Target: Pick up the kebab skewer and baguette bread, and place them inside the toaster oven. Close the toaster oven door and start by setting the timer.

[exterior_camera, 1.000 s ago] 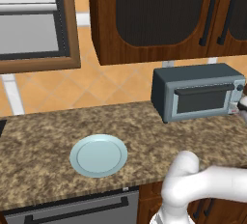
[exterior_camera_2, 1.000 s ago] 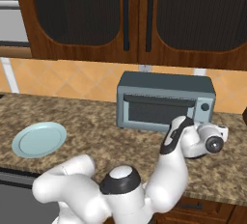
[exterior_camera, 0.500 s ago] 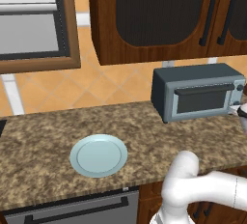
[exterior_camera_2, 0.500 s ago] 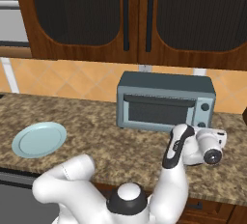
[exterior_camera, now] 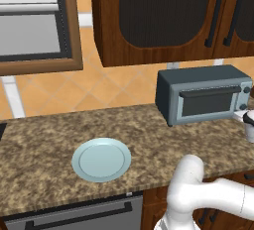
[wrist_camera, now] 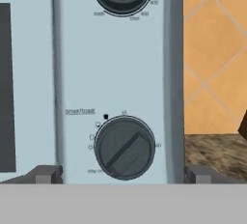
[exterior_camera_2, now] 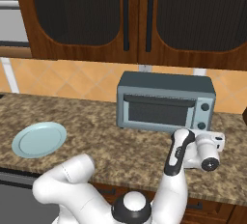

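Hand view: the gripper (wrist_camera: 124,175), fingers spread wide and empty, has backed away from the lower timer knob (wrist_camera: 125,147) of the toaster oven (exterior_camera_2: 164,102). Its door (exterior_camera_2: 158,111) is shut, so only the timer looks left; skewer and bread are unseen, presumably inside.

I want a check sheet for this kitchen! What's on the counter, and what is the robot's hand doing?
Surface: speckled brown stone counter.
Job's things: toaster oven, door shut; kebab skewer and baguette bread nothing seen.
Clutter: pale blue plate, bare.
End effector: open, facing the oven's lower knob, holding nothing.
Cables: nothing seen.
Surroundings: dark wooden cabinets, orange tiled wall.
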